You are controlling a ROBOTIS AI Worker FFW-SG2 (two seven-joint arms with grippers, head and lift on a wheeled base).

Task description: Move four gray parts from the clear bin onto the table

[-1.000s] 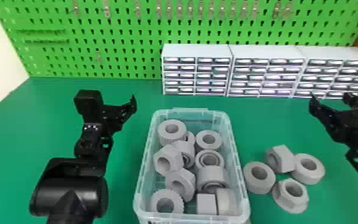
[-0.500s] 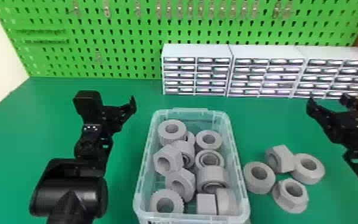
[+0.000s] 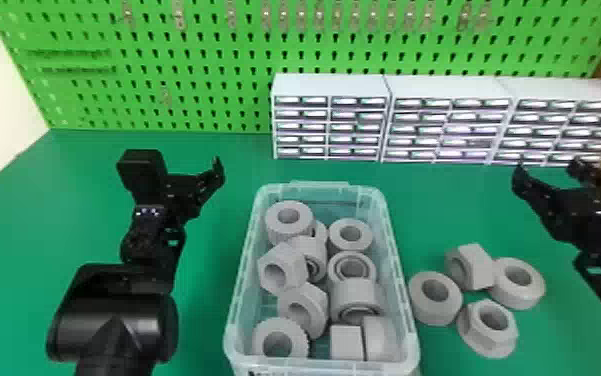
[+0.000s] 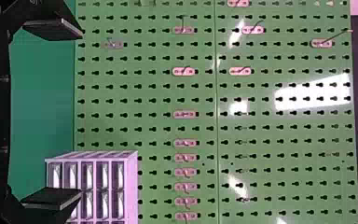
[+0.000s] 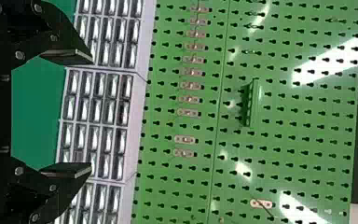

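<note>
To the left of the clear bin (image 3: 245, 295) my left gripper (image 3: 189, 172) is above the table, and in the left wrist view the left gripper (image 4: 79, 114) stands open, holding nothing. At the right, beyond the loose parts, is my right gripper (image 3: 546, 172); the right wrist view has the right gripper (image 5: 92, 113) open and without a part. Several gray parts (image 3: 355, 295) lie jumbled in the bin, among them a hex nut (image 3: 268, 285) and a toothed ring (image 3: 259, 342). On the table right of the bin, several gray parts (image 3: 519, 295) sit close together, including a flanged nut (image 3: 469, 332).
White drawer cabinets (image 3: 331, 85) stand in a row at the back of the green table (image 3: 204, 310). Behind them rises a green pegboard (image 3: 214, 55) with small metal hooks. Bare tabletop surrounds the bin on its left and far sides.
The right gripper has shifted slightly to the left in the head view. The left arm has also shifted slightly to the left; the bin and the gray parts look the same as before.
</note>
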